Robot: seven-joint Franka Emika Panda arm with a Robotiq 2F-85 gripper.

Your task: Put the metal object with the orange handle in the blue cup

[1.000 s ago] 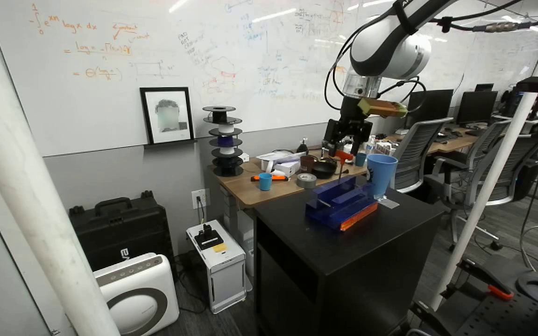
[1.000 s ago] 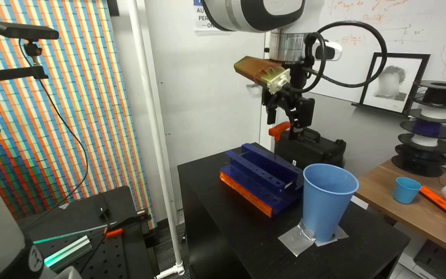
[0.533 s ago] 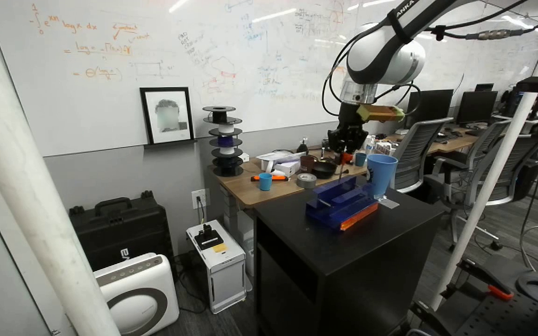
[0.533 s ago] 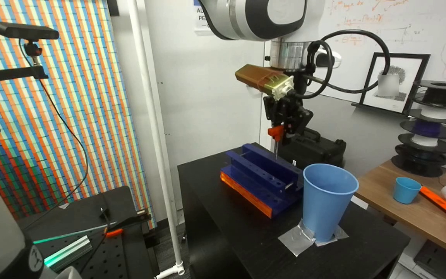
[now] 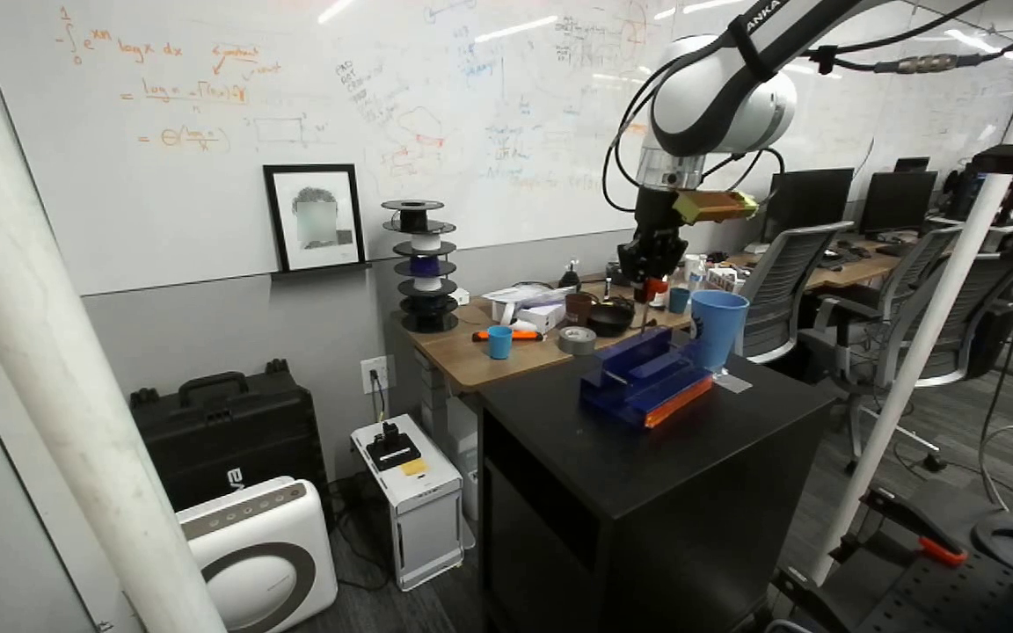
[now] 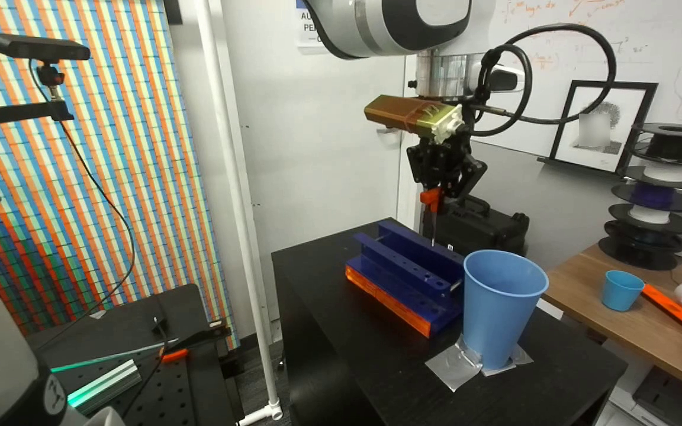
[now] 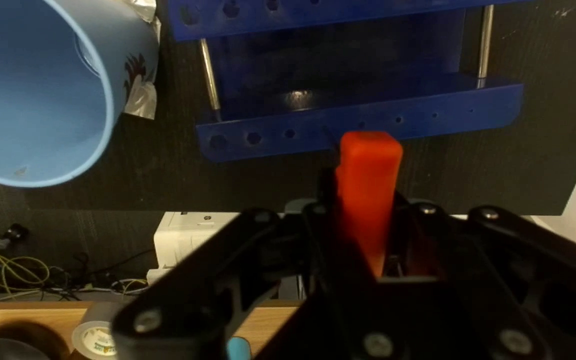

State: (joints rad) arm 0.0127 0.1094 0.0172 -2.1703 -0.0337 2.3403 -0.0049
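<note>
Metal object with orange handle point(image 6: 431, 198), shaft-down, long axis nearly upright, held in gripper point(image 6: 437, 201)

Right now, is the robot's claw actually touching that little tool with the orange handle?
Touching. The wrist view shows it: the gripper is closed on the orange handle, its black jaws against both sides with no gap showing.
</note>
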